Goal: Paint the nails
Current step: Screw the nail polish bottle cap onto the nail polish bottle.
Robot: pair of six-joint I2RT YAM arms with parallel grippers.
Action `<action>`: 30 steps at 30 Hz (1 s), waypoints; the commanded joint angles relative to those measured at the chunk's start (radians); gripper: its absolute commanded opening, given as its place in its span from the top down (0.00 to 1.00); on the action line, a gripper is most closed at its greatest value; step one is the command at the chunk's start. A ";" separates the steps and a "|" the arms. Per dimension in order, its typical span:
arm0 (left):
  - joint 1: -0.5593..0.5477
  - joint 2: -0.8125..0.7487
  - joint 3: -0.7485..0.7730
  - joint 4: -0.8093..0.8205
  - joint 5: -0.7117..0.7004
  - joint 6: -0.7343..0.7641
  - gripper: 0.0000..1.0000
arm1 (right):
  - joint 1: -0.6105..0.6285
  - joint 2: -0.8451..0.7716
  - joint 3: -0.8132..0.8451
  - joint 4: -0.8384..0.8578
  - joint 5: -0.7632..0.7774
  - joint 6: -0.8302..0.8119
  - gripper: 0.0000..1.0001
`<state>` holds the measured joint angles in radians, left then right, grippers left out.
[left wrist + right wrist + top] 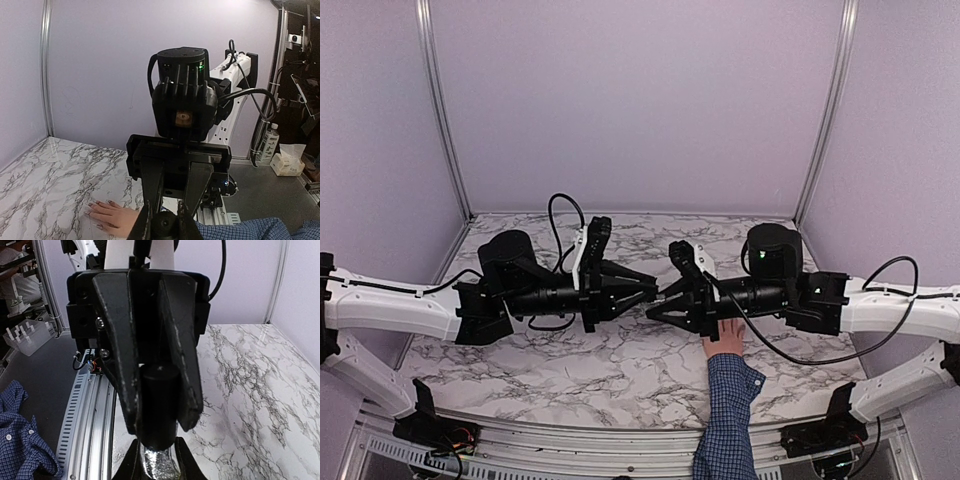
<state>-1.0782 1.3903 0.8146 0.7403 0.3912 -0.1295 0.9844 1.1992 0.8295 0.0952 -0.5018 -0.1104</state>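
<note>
Pale fingers, spread and lying flat, end in the nails [92,204]. They are tiny in the left wrist view, and their colour is too small to judge. The human hand [112,216] rests palm down on the marble-patterned table [570,360], right of the middle and towards the near edge. A blue checked sleeve [728,410] runs back from it over the front rail. In the overhead view the right arm's wrist body crosses above the fingertips and hides the nails there.

Above the table, just left of the hand, the two arms reach inward and meet nose to nose. The right gripper [156,467] has its fingers pressed against both sides of a small grey glittery bottle [159,466], gripping it. The left gripper [159,422] faces it head on, jaws clamped on the dark cylindrical cap [159,390] that sits directly on top of the bottle. Cap and bottle are in line and touching. Whether the cap is screwed down or loose cannot be told.

Both grippers are raised clear of the table surface, and neither touches the hand. A black cable [800,355] loops from the right arm past the hand's outer side. Lilac walls [640,100] with aluminium corner posts close in the table on three sides.
</note>
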 commanded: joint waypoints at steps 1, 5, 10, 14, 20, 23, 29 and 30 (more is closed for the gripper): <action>0.000 -0.010 0.001 0.018 0.221 -0.013 1.00 | 0.002 -0.048 0.013 0.110 -0.177 -0.079 1.00; 0.000 0.006 0.014 0.018 0.318 -0.014 1.00 | 0.001 -0.047 0.018 0.117 -0.244 -0.090 1.00; 0.000 0.014 0.023 0.018 0.390 -0.016 1.00 | 0.002 -0.037 0.024 0.126 -0.313 -0.092 1.00; 0.000 0.014 0.026 0.018 0.422 -0.017 1.00 | 0.002 -0.032 0.024 0.130 -0.340 -0.095 1.00; 0.003 0.007 0.020 0.012 0.363 -0.023 1.00 | 0.001 -0.034 0.019 0.119 -0.272 -0.097 1.00; 0.029 -0.010 0.025 -0.028 0.316 -0.040 0.83 | 0.001 -0.037 0.014 0.111 -0.212 -0.096 1.00; 0.067 -0.134 0.014 -0.173 0.155 0.022 0.47 | 0.002 -0.048 -0.011 0.100 -0.036 -0.075 1.00; 0.067 -0.148 0.016 -0.200 0.129 0.039 0.46 | 0.002 -0.049 -0.016 0.101 -0.010 -0.071 1.00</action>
<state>-1.0214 1.3384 0.8322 0.6449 0.6312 -0.1295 0.9859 1.1751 0.8238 0.1448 -0.6491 -0.1703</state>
